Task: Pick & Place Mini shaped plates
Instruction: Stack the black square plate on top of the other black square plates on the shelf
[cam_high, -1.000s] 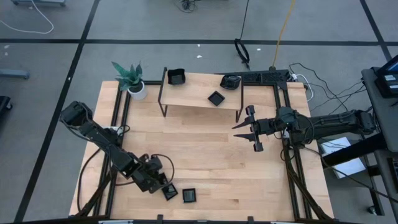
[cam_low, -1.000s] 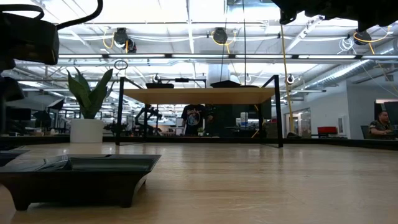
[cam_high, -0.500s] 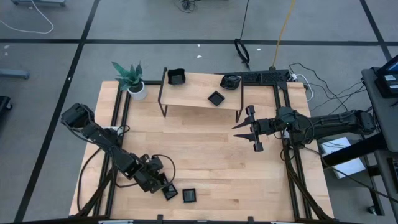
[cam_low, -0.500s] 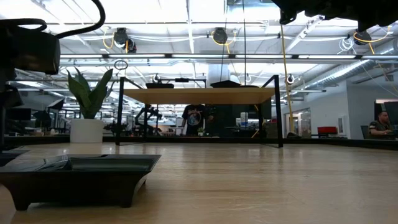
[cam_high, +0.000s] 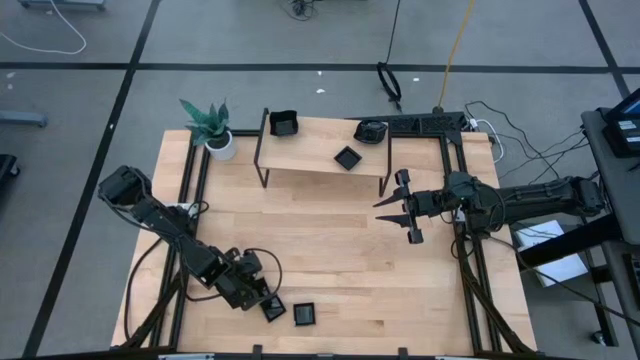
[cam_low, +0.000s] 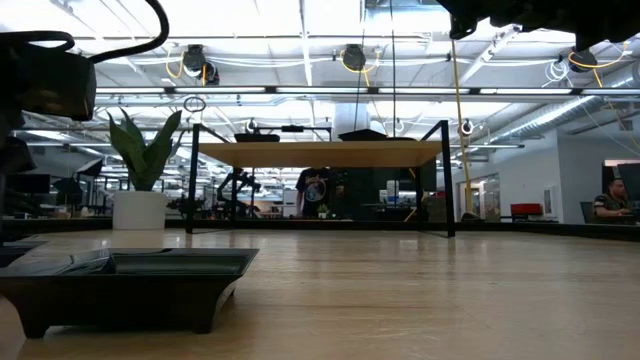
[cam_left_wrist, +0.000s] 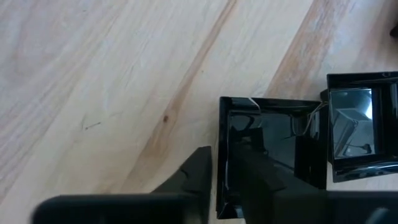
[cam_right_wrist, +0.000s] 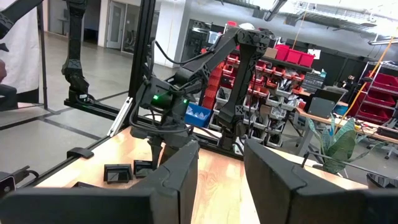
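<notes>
Left gripper (cam_high: 268, 303), low at the table's near edge, closes on the rim of a square mini plate (cam_left_wrist: 267, 155): one finger (cam_left_wrist: 196, 171) outside the wall, the other inside. A second square plate (cam_high: 304, 315) lies just beyond it, nearly touching. Two further plates (cam_high: 347, 157) rest on the raised shelf (cam_high: 310, 155), a rounded one (cam_high: 371, 131) beside them at its right end. Right gripper (cam_high: 405, 205) hovers near that end, fingers parted and empty.
</notes>
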